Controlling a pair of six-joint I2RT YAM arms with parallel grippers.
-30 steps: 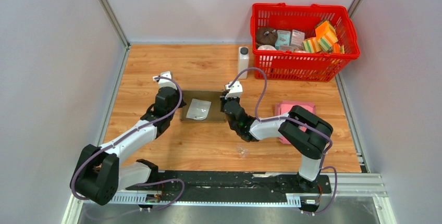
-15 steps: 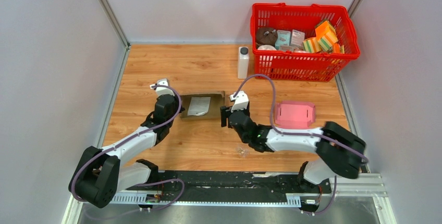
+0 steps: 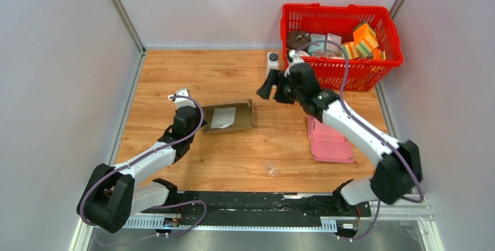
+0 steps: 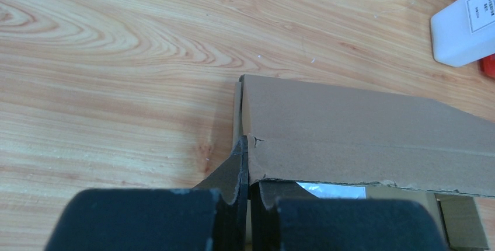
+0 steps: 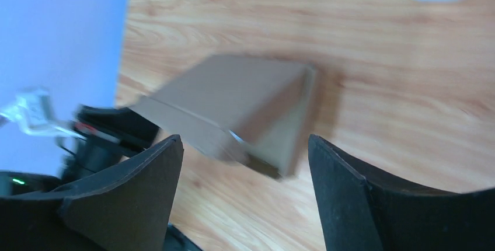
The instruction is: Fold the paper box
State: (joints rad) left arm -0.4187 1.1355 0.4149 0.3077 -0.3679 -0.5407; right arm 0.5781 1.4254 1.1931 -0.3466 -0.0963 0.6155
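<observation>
Table (image 3: 233, 76) boards carry the brown paper box (image 3: 229, 118) left of centre, its long axis running left to right. Our left claw (image 4: 250, 172) is pressed together on the box's left edge, pinching the cardboard, so that arm is nearer. Our right claw (image 3: 272, 90) hangs spread and empty, just to the right of the box; we judge the next fold needs it moved leftward.

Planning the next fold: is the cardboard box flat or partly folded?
Partly folded: a box panel stands raised off the table, pinched by the left gripper.
</observation>
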